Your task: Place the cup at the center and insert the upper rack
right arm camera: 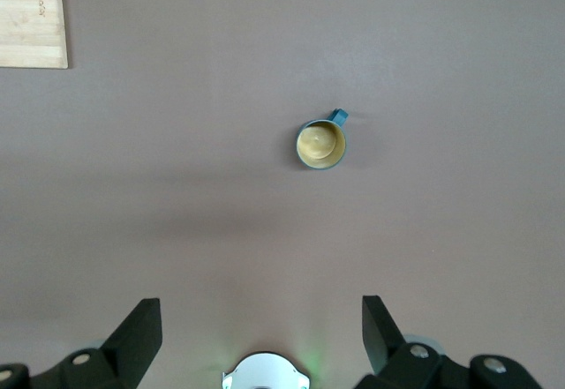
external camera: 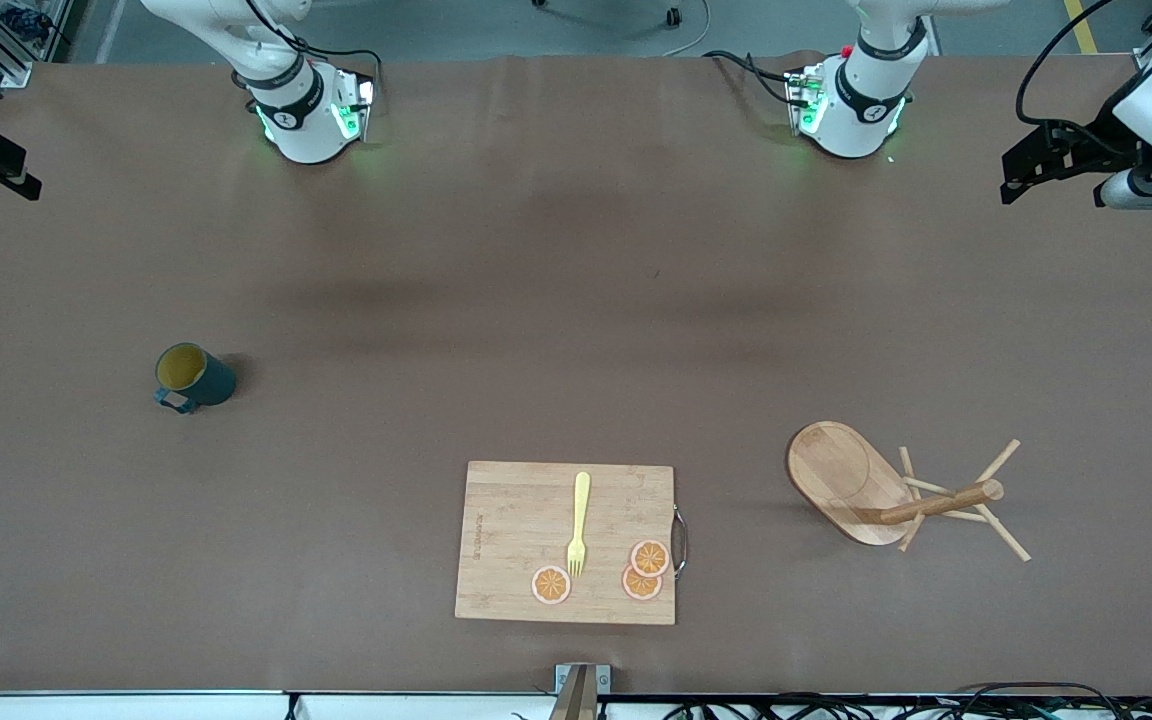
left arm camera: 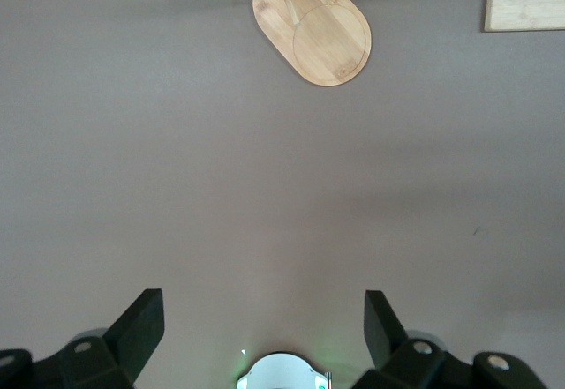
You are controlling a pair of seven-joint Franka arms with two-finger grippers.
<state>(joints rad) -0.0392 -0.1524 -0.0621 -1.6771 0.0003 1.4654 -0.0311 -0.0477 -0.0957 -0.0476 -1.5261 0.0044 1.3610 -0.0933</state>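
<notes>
Table (external camera: 576, 300): uniform matte brown. Cup (external camera: 194, 378): dark teal outside, mustard-yellow inside. Upper rack (external camera: 851, 478): light natural wood, post slightly darker. Cutting board (external camera: 516, 545): pale bamboo with fine grain. Fork (external camera: 578, 523): plain yellow. Three slices (external camera: 551, 585): orange, segment pattern, pale rims. Arm bases (external camera: 311, 110): white with black bands, green lights.

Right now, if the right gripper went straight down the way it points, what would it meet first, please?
Probably bare table; the right gripper hangs open above it, and the teal cup appears to stand off that line, though depth is unclear.
</notes>
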